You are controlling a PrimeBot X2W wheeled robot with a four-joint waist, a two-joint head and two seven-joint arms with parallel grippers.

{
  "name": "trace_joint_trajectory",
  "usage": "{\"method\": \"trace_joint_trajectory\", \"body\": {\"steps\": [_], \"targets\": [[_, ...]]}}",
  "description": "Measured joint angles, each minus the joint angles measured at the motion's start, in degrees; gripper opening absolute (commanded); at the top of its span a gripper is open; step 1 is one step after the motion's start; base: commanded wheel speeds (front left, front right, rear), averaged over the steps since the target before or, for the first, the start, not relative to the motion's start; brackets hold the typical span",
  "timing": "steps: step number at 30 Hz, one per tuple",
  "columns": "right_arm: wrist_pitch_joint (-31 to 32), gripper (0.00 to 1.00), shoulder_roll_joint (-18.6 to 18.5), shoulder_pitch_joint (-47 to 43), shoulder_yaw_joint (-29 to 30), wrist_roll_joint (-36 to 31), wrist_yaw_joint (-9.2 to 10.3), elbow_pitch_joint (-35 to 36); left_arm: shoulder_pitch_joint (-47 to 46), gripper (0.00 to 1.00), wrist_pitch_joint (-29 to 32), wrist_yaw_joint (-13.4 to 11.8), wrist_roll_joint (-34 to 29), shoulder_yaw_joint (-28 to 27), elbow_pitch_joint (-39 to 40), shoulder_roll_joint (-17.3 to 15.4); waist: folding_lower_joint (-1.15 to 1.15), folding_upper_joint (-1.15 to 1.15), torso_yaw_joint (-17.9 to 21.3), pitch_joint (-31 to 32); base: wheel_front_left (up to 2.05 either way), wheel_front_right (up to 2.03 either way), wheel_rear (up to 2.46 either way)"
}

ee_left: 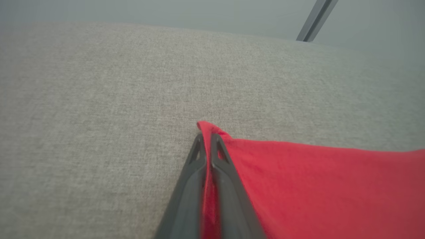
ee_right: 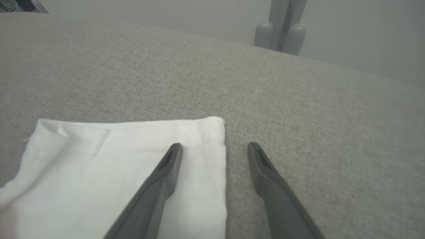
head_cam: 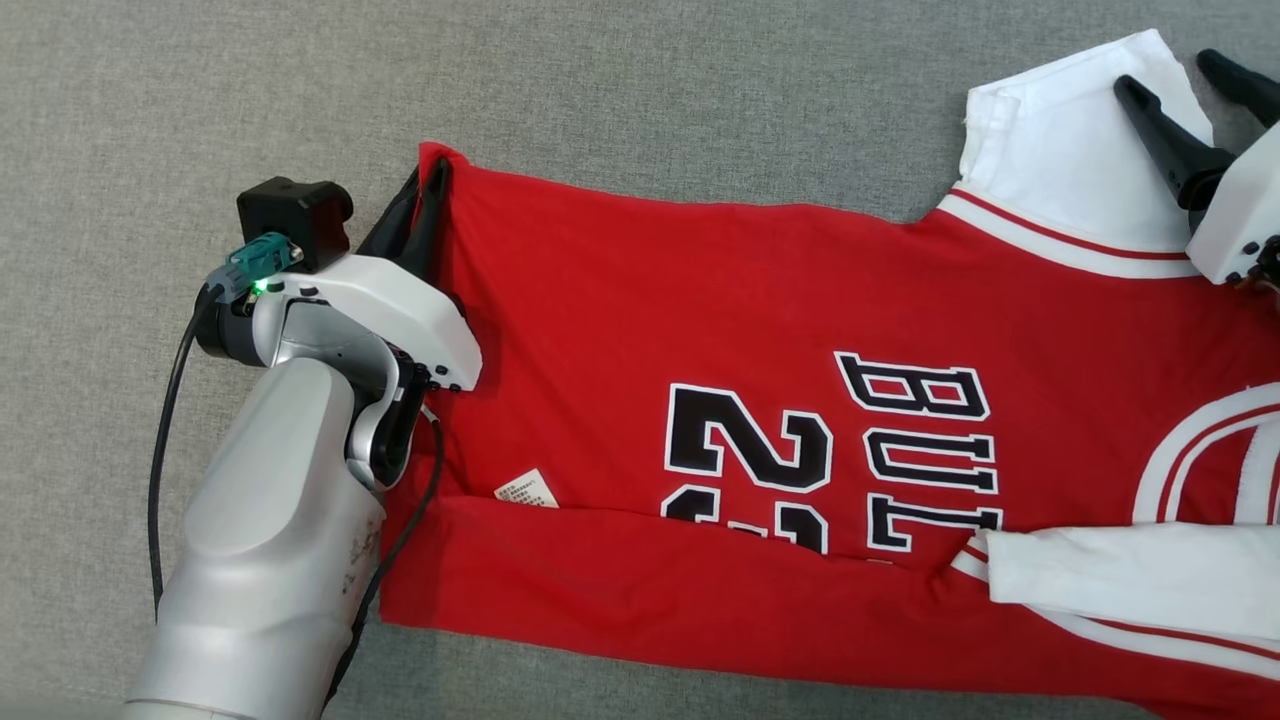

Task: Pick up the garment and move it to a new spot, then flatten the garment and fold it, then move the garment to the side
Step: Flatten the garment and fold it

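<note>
The left gripper (head_cam: 425, 190), arm reaching forward, is pinching the hem corner of the red white-sleeved jersey (head_cam: 650, 300) lying spread on grey woven cloth (head_cam: 200, 80). The right gripper (head_cam: 1170, 72) is straddling a sleeve (head_cam: 1060, 150) edge, fingers wide apart.

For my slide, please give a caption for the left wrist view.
Left gripper shut on a corner of the red garment, over the grey fabric surface.

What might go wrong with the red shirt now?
The left gripper pinches only one corner of the red jersey, so pulling might bunch it or slip it free. The right gripper is open, with one finger over the white sleeve and one off it, so closing could miss the cloth.
</note>
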State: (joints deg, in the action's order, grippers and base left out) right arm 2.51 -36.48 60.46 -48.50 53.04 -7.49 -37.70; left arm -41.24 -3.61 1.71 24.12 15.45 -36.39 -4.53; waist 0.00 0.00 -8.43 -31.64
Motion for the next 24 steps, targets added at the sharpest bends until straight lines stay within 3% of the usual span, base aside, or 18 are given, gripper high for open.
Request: {"method": "trace_joint_trajectory", "body": {"steps": [2, 3, 4, 5, 13, 24], "targets": [[1.37, 1.00, -0.51, 1.18, -2.05, 1.46, 0.00, -0.12, -0.13, 0.00, -0.30, 0.00, 0.05, 0.21, -0.24, 0.09, 0.00, 0.00, -0.14, -0.03, 0.00, 0.00, 0.00], [2.03, 0.57, -0.96, 1.86, -2.87, 2.20, 0.00, -0.14, -0.18, 0.00, -0.48, 0.00, 0.07, 0.30, -0.33, 0.15, 0.00, 0.00, -0.23, -0.03, 0.00, 0.00, 0.00], [2.49, 0.39, -1.30, 2.43, -3.75, 3.02, 0.00, -0.18, -0.19, 0.00, -0.68, 0.00, 0.08, 0.38, -0.38, 0.19, 0.00, 0.00, -0.30, -0.04, 0.00, 0.00, 0.00], [2.55, 0.00, -1.52, 2.73, -4.34, 3.80, 0.00, -0.19, -0.20, 0.00, -0.94, 0.00, 0.08, 0.49, -0.43, 0.22, 0.00, 0.00, -0.34, -0.01, 0.00, 0.00, 0.00], [-2.68, 0.00, -3.11, 4.75, -8.12, 8.11, 0.00, 1.52, 0.05, 0.00, -3.59, -0.92, -0.44, 0.87, 1.45, -0.13, 0.00, 0.00, 0.00, 0.72, 0.00, 0.00, 0.00], [-13.33, 0.00, -6.46, 1.99, -11.36, 12.07, 0.00, 7.78, 7.21, 0.00, -3.37, -4.22, -0.69, -0.70, 14.12, -4.44, 0.00, 0.00, 2.29, 4.85, 0.00, 0.00, 0.00]]}}
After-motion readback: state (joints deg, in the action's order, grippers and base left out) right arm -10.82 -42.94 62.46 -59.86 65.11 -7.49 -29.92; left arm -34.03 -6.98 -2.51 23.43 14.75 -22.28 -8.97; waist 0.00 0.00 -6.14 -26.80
